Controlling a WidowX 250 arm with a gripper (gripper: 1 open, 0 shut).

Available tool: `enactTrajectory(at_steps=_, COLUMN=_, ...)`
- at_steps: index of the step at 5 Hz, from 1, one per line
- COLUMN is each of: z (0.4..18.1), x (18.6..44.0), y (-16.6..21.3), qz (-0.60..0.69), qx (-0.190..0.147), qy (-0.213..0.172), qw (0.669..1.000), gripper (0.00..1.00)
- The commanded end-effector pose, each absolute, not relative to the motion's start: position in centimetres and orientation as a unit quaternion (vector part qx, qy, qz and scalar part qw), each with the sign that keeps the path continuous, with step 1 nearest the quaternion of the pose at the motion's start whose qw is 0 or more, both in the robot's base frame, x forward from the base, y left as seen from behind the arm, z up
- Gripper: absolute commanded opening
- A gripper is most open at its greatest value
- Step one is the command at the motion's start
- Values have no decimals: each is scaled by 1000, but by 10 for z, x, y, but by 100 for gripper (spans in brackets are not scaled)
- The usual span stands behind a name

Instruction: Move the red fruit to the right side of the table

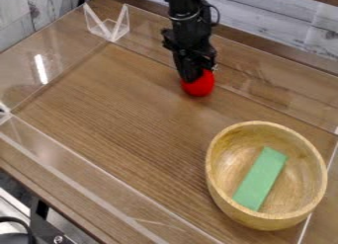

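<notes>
1. The red fruit (199,85) lay on the table (119,120), toward the far edge and a little right of the middle as the camera saw it, well apart from the wooden bowl (266,175) at the near right.
2. The gripper (196,74) pointed straight down onto the top of the fruit, its dark fingers hiding the leafy cap.
3. Whether the claw was clenched on the fruit or had let go could not be told: the fingers sat right at the fruit and no gap or pinch showed from this angle.
4. The fruit appeared to rest on the wood, so the carry looked mostly done.
5. What seemed left was a clean release and a lift clear; if the right side meant farther toward the right wall, a short extra shift would also be needed.
6. The green block (262,178) lay inside the bowl, untouched and no part of the job.
</notes>
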State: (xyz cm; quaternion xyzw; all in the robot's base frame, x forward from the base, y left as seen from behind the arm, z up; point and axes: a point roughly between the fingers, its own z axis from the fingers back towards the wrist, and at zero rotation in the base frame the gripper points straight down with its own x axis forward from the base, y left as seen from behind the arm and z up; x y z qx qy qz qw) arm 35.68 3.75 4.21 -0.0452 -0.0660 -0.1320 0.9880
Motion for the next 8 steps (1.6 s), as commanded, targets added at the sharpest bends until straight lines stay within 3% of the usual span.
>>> enactTrajectory(at_steps=1, z=52, x=365, y=31, qz=-165, qx=-49, qy=-71, qw=983, gripper=100)
enactTrajectory(at_steps=2, z=55, x=370, y=21, qz=-144, qx=-51, qy=-68, qw=986, gripper=0)
enactTrajectory(at_steps=3, z=58, x=375, y=12, qz=-129, qx=-53, qy=-68, qw=988, gripper=0)
enactTrajectory(at_steps=4, z=61, x=378, y=2, qz=-134, qx=-57, qy=-58, qw=988, gripper=100)
enactTrajectory(at_steps=5, z=66, x=379, y=-6, qz=-133, qx=-62, qy=-52, qw=988, gripper=0)
enactTrajectory(at_steps=8, z=69, x=379, y=11, qz=-151, qx=-64, qy=-35, qw=986, gripper=0)
